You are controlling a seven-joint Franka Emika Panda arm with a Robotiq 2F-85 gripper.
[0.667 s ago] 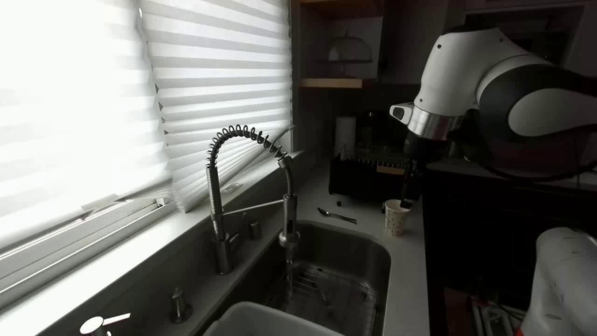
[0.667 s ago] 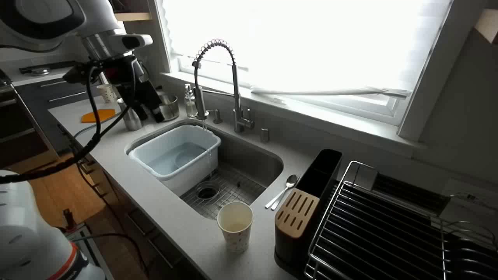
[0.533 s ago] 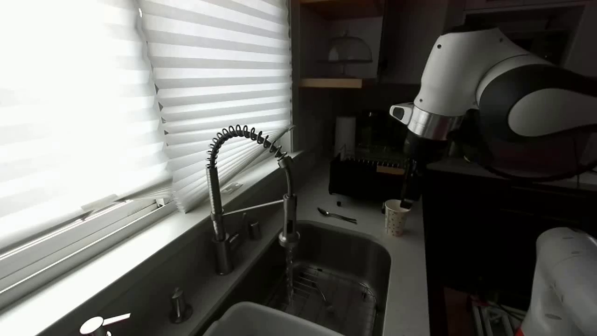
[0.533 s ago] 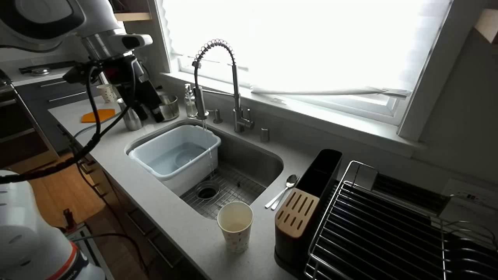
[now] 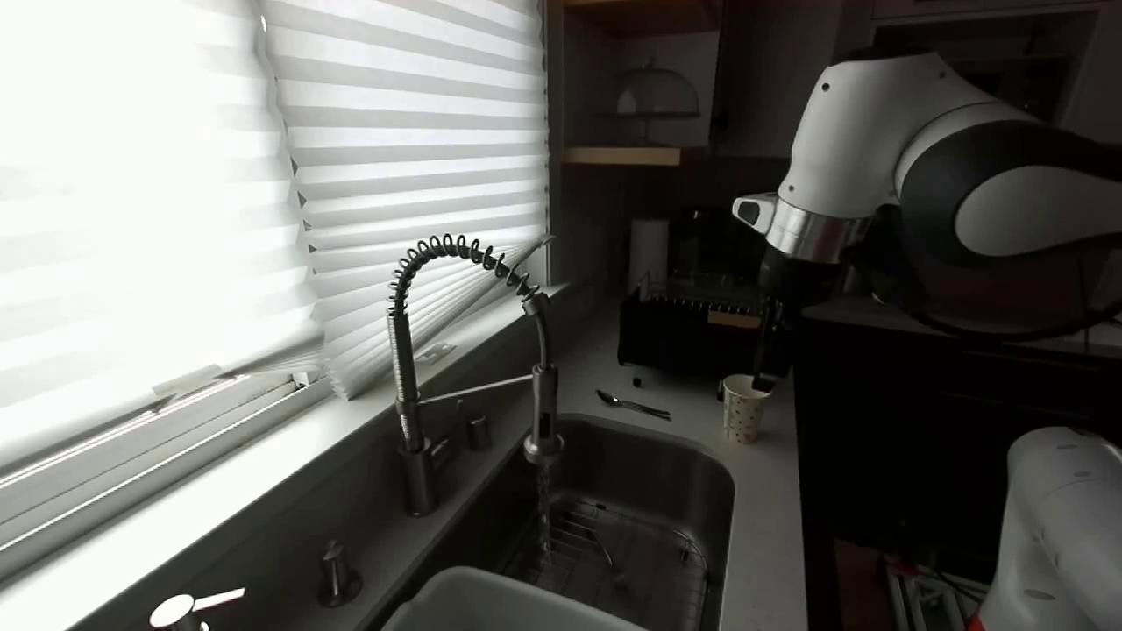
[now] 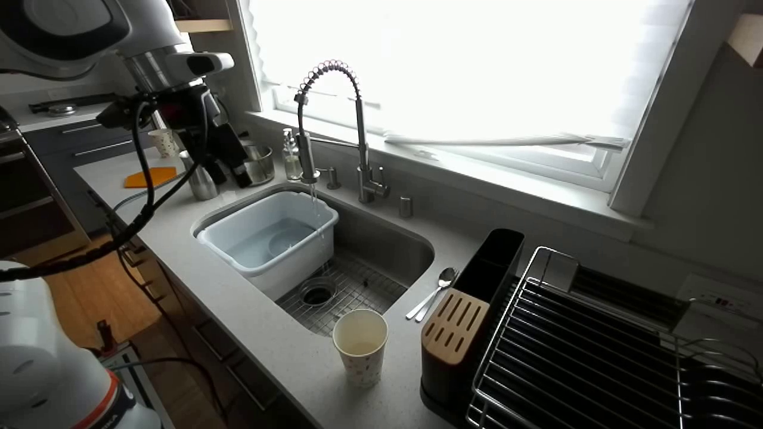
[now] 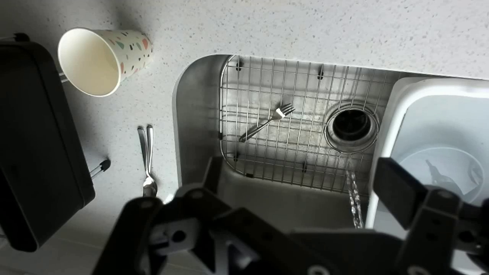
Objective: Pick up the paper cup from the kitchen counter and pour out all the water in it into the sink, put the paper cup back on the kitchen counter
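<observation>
The paper cup (image 6: 362,360), cream-white with coloured flecks, stands upright on the pale speckled kitchen counter (image 6: 197,271) by the sink's end. It also shows in an exterior view (image 5: 744,419) and at the upper left of the wrist view (image 7: 133,49). The steel sink (image 6: 396,250) has a coiled-spring faucet (image 6: 360,137) with water running. My gripper (image 6: 231,177) is open and empty, in the air near the sink's opposite end, away from the cup. In an exterior view, the gripper (image 5: 765,383) overlaps the cup only by line of sight. In the wrist view, its fingers (image 7: 306,182) spread wide over the sink.
A white tub (image 6: 292,277) holding water sits in the sink. A spoon and fork (image 6: 430,298), a black utensil holder (image 6: 456,336) and a dish rack (image 6: 584,345) lie beyond the cup. A metal pot (image 6: 260,164), bottle (image 6: 204,182) and another cup (image 6: 162,143) stand near the gripper.
</observation>
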